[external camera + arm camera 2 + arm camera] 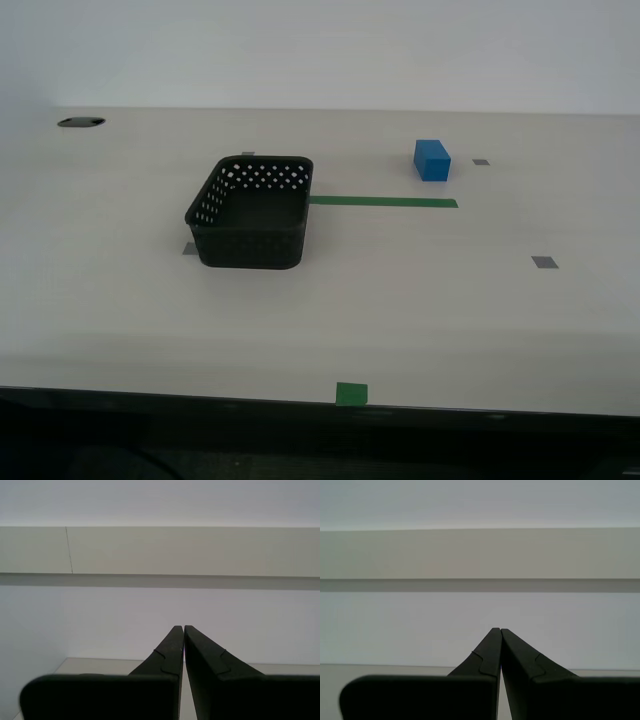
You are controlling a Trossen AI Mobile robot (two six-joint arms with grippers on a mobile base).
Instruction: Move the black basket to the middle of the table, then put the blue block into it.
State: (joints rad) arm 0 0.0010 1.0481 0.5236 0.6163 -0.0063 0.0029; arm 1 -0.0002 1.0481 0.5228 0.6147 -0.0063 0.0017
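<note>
Neither step had begun: perforated black plastic basket [253, 212] sat off-centre on the pale wood-grain table [420, 310], empty. Small blue cuboid block [432, 160] stood well apart. Fingers of my first gripper [499, 630] and my second gripper [183, 627] were closed, empty; basket likely needed gripping first.

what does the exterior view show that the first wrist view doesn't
Only the exterior view shows the black basket, empty, the blue block apart from it toward the exterior view's right, the green tape strip between them, and the grey squares. Only the first wrist view shows my first claw, tips together with nothing held, and a pale wall band behind it. Both show the table; the wrist view catches only a far sliver of it.
</note>
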